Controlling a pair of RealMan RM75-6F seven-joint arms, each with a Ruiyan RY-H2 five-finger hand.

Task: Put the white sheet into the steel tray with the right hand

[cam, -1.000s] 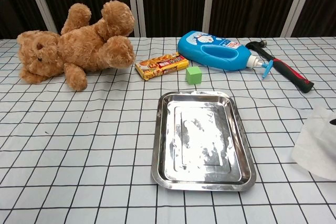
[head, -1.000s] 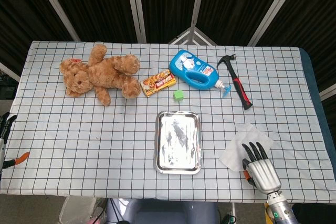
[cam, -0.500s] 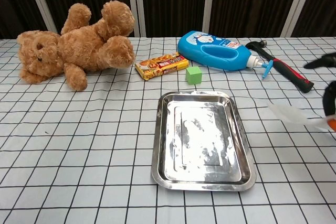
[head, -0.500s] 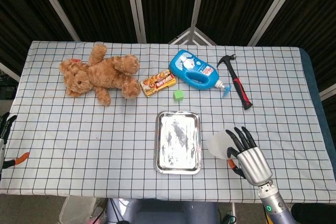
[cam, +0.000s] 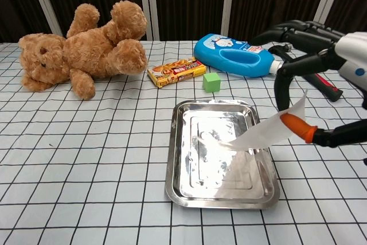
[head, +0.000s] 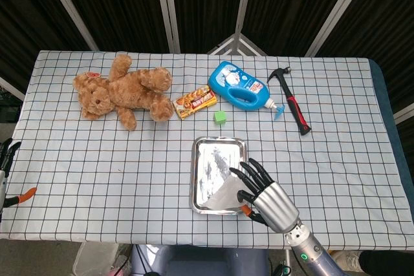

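Right hand: right hand [head: 268, 193] hovers over the tray's near right corner, pinching the white sheet [cam: 265, 131] between an orange-tipped thumb and a finger, the other fingers spread.
White sheet: hangs from the pinch toward the hand's 9 o'clock in the chest view, long axis sloping down and left; its free end is over the steel tray [head: 196, 179], and I cannot tell whether it touches the bottom.
Key relation: most of the sheet already lies over the tray, so letting go looks like the remaining step; the held corner sits near the right rim and might drape over it.
Left hand: dark fingers, an orange-tipped thumb and part of the pale body of the left hand [head: 8, 153] show at the far left table edge, well apart; the hand is spread open.
Surface: white tablecloth [head: 97, 166] with a dark grid.
Room: dark curtain panels [head: 110, 4] with pale frames stand behind the table.
Beyond the tray, 12 o'clock side: teddy bear [head: 123, 92], snack box [head: 195, 101], green cube [head: 220, 117], blue detergent bottle [head: 240, 86], hammer [head: 291, 98].
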